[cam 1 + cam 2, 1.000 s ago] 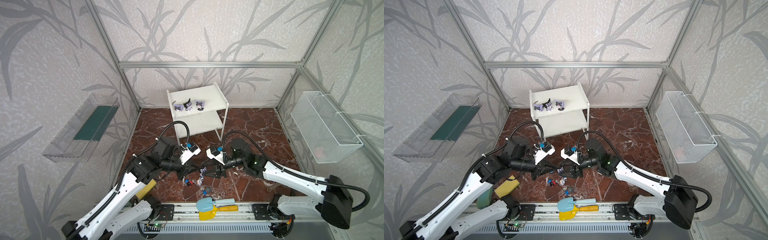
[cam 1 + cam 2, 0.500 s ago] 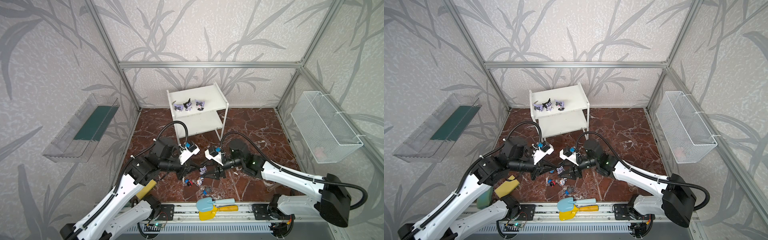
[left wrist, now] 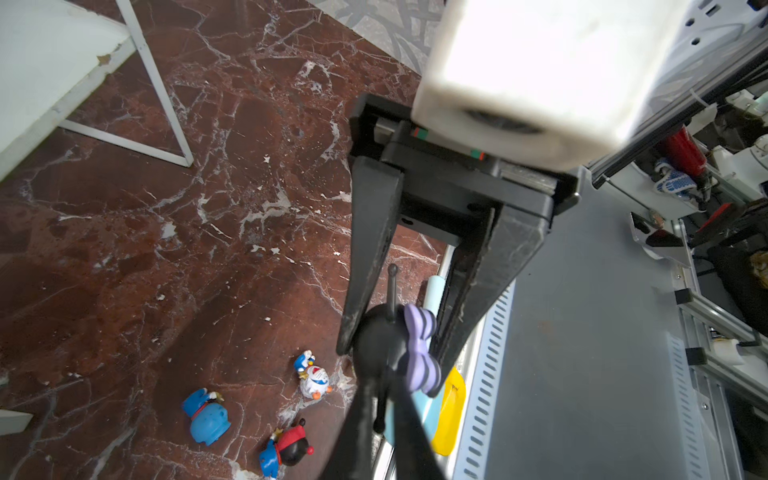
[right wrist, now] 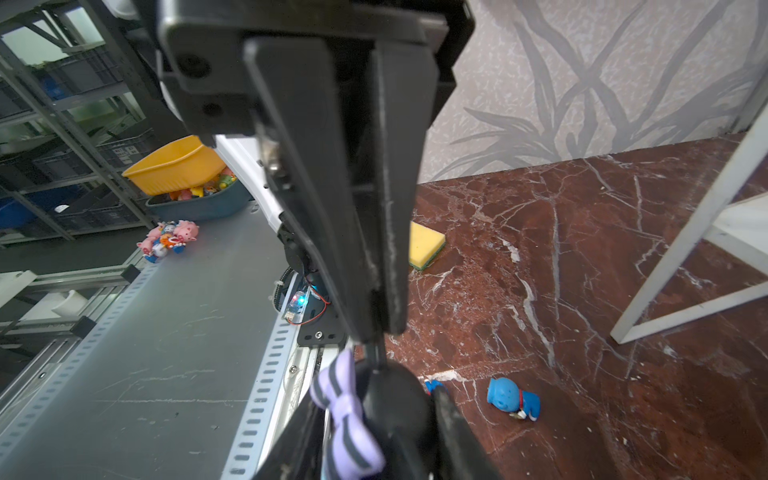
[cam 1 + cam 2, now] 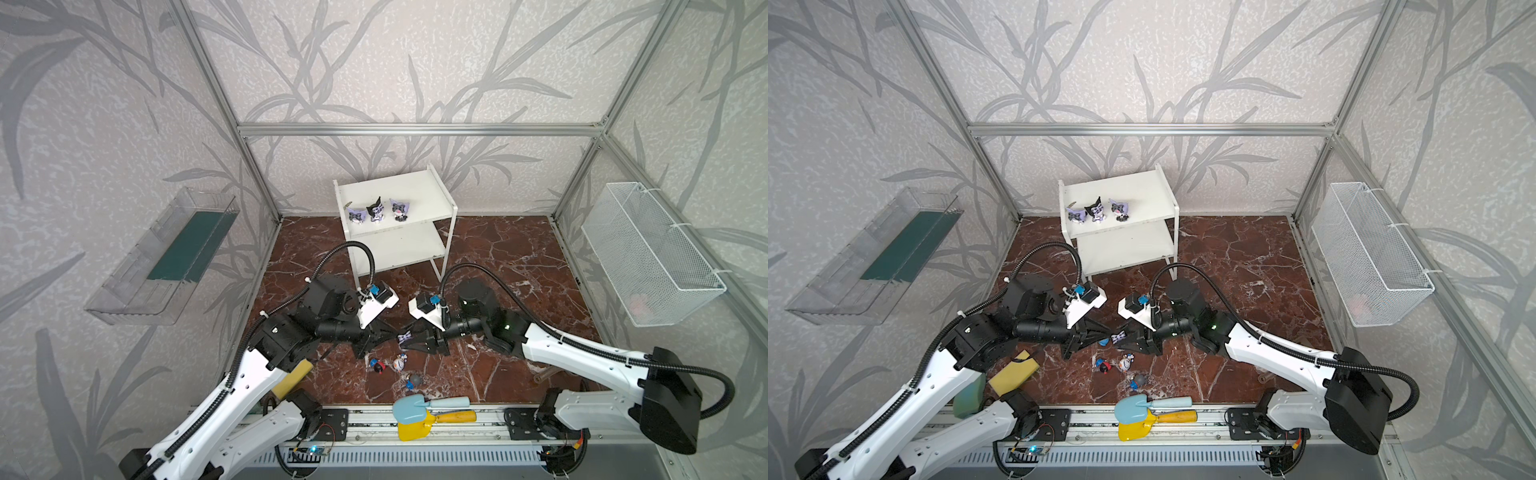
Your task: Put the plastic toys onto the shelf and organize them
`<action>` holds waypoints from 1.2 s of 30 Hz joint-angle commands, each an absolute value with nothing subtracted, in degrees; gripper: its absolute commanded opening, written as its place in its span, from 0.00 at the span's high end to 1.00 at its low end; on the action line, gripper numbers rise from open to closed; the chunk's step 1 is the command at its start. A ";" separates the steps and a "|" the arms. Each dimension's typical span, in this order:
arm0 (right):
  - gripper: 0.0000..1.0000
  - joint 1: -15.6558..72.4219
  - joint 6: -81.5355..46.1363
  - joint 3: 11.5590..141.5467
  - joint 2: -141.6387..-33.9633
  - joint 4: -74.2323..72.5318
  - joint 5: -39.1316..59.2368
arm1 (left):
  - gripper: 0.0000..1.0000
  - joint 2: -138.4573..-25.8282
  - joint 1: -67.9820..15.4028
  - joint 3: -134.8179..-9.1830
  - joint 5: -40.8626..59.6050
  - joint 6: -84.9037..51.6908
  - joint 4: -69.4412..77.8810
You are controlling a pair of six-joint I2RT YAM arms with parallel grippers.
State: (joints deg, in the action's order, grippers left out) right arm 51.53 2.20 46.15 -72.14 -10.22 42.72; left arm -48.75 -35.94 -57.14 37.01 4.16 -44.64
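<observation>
The black figurine (image 3: 382,345) is hanging above the bench (image 5: 498,266), its long axis running arm to arm, the right fingers (image 3: 370,257) clasping its head, the left fingers (image 4: 316,216) meeting its ear, pinching or released one cannot tell, the shelf (image 5: 415,195) lying beyond both.

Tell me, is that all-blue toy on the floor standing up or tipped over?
Tipped over. The right wrist view shows the blue toy lying on its side on the marble floor.

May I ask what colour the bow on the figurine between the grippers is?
The bow is lilac with dark stripes, clearest in the right wrist view.
</observation>
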 commanded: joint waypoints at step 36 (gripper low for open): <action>0.71 26.27 15.30 92.95 -92.29 3.25 31.46 | 0.01 -48.72 -35.62 -66.90 16.29 5.63 -35.26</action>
